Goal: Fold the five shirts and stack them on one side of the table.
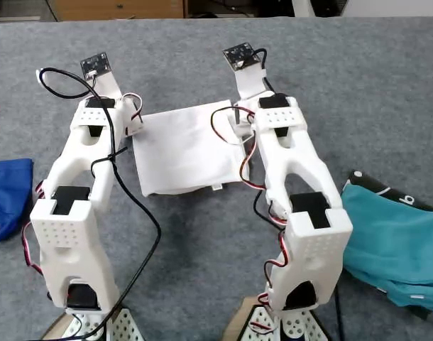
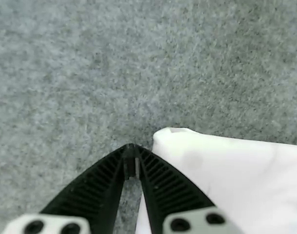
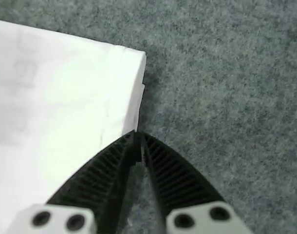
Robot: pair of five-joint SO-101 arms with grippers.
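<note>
**Item:** white shirt [image 1: 184,153], one. It is folded to a rough rectangle and lies flat at the middle of the grey tabletop [image 1: 202,50], between the two arms.

**Handling:** we judge it light, soft and limp. Lifted by one point it would likely sag and come unfolded. We would take it by two corners or along an edge, pinching all layers together. The felt-like tabletop looks likely to drag at the cloth.

**Left tool** [image 2: 131,148]: tips closed together with nothing between them, low over the tabletop just beside the shirt's far left corner. The left arm [image 1: 78,185] is stretched forward from its near base, wrist bent down.

**Right tool** [image 3: 137,139]: tips closed at the shirt's far right edge, near that corner. We cannot tell whether any cloth is nipped. The right arm [image 1: 294,177] is likewise stretched forward, wrist down.

**Also entered:**
- blue shirt [image 1: 7,195], bundled at the left edge
- teal shirt [image 1: 394,241], heaped at the near right, over something black [image 1: 369,183]
</note>
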